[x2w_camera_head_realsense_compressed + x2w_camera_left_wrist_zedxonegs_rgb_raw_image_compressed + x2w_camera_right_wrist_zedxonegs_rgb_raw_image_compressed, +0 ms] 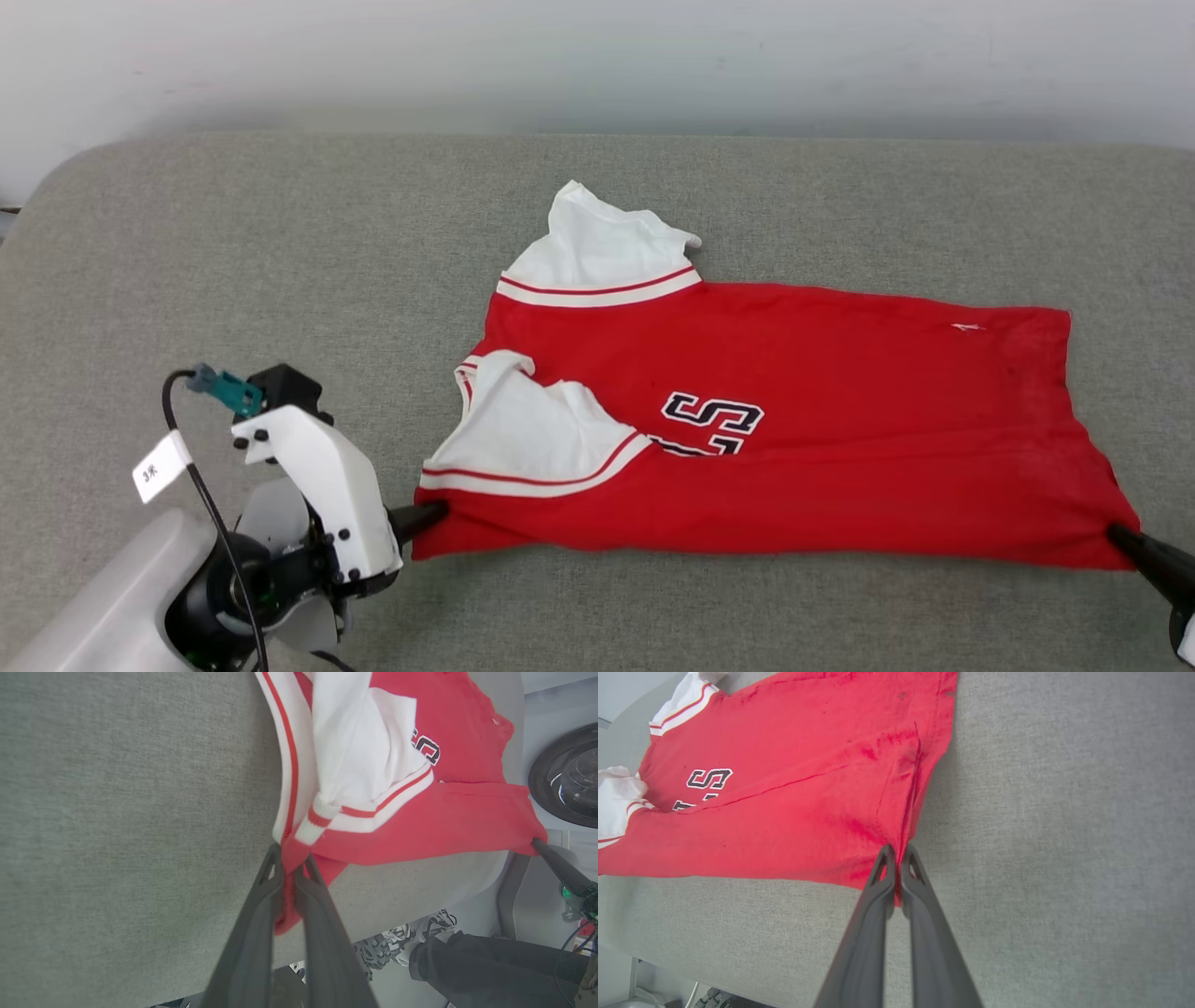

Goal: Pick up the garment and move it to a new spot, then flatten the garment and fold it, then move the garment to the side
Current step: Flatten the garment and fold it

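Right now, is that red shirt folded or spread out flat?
Partly folded: the garment lies with its near edge doubled over the lettering and a white sleeve flopped across the chest.

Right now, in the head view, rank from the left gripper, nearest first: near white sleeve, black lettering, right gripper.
1. Near white sleeve, just beside the left gripper.
2. Black lettering, mid-chest.
3. Right gripper, at the garment hem's far corner.

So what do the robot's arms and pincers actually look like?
Each tool ends in two long, tapering dark grey fingers with small triangular cut-outs near the tips: left tool, right tool. The left wrist has an angular white housing, a rounded pale grey forearm, a black cable with a teal plug and a white paper tag.
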Robot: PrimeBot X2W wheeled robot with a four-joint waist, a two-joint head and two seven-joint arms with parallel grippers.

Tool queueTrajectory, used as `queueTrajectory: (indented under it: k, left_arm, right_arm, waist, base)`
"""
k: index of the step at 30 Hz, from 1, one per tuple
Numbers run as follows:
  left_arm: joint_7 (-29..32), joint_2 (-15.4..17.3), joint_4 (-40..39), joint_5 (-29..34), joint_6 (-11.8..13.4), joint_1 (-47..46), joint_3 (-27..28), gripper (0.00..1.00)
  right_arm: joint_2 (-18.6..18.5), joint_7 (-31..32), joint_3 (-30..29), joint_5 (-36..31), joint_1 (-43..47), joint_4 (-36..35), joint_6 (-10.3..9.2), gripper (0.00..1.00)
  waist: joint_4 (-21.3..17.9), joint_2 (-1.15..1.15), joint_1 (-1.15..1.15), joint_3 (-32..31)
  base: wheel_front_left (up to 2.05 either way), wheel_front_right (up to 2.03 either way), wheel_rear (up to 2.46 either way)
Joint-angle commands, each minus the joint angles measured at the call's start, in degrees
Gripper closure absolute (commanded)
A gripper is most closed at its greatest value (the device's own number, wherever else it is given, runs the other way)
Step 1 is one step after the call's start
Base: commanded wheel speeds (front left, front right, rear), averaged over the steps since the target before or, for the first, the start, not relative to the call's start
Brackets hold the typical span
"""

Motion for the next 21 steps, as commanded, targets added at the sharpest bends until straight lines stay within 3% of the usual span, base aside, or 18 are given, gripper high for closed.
queueTrajectory:
  k: [1,8,21]
  left_arm:
    - [-0.2,0.3,-0.4,-0.1,0.4,1.3,0.0,1.0]
    - [-0.7,-0.1,0.3,-0.2,0.4,3.5,-0.5,1.0]
    - [-0.9,-2.4,7.7,1.2,-1.3,3.2,-3.0,1.0]
  right_arm:
    - [0.8,0.9,-1.0,-0.8,1.4,-1.1,-0.06,1.0]
    - [3.5,4.4,-2.5,-3.3,3.2,-2.8,-0.06,1.0]
    - [4.7,3.9,0.3,-7.6,2.2,4.4,-0.06,1.0]
  waist:
    - [0.1,0.0,0.0,0.1]
    - [0.1,0.0,0.0,0.5]
    - [-0.2,0.0,0.0,1.3]
  base:
    - [0.0,0.0,0.0]
    - [0.0,0.0,0.0]
    - [0.0,0.0,0.0]
